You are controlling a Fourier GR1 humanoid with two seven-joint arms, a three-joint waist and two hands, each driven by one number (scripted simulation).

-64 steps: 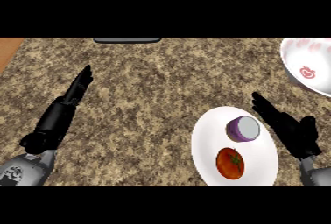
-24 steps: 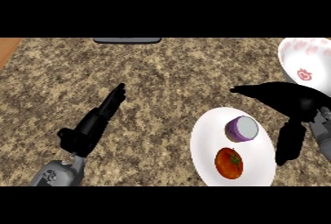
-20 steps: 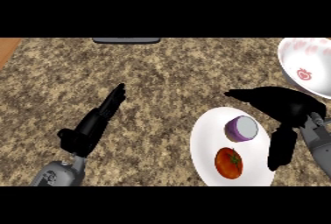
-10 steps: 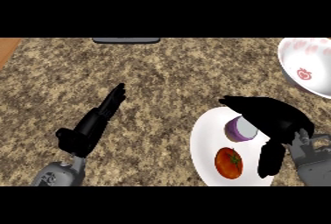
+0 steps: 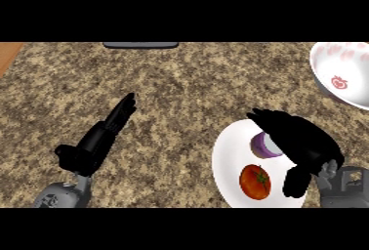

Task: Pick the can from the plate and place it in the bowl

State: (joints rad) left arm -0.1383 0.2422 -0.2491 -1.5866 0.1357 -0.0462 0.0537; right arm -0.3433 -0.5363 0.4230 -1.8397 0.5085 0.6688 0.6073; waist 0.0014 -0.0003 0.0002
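The can [image 5: 264, 146] sits on the white plate [image 5: 229, 168], toward the plate's upper half, and I see only its left part: a purple side and a pale top. The rest is covered by my right hand [image 5: 302, 141], which lies over the can from the right, fingers arched across and past its far side, thumb [image 5: 296, 181] hanging down over the plate's right portion. I cannot tell from this view whether the fingers actually touch the can or whether they have closed on it; the hand hides the contact.

Just below the can, on the same plate, lies a red tomato [image 5: 255, 181] with a green stem mark, a narrow gap between the two. The plate rests on the speckled brown counter [image 5: 180, 88] at the lower right.

The bowl [image 5: 344, 73], white with a red pattern inside, stands at the upper right edge, partly cut off, well apart from the plate.

My left hand [image 5: 101, 139] is over the counter at the left, fingers straight and together, pointing up and to the right, holding nothing.

A dark flat object [image 5: 140, 45] lies at the counter's far edge, and a strip of orange-brown surface [image 5: 9, 53] shows at the upper left corner.
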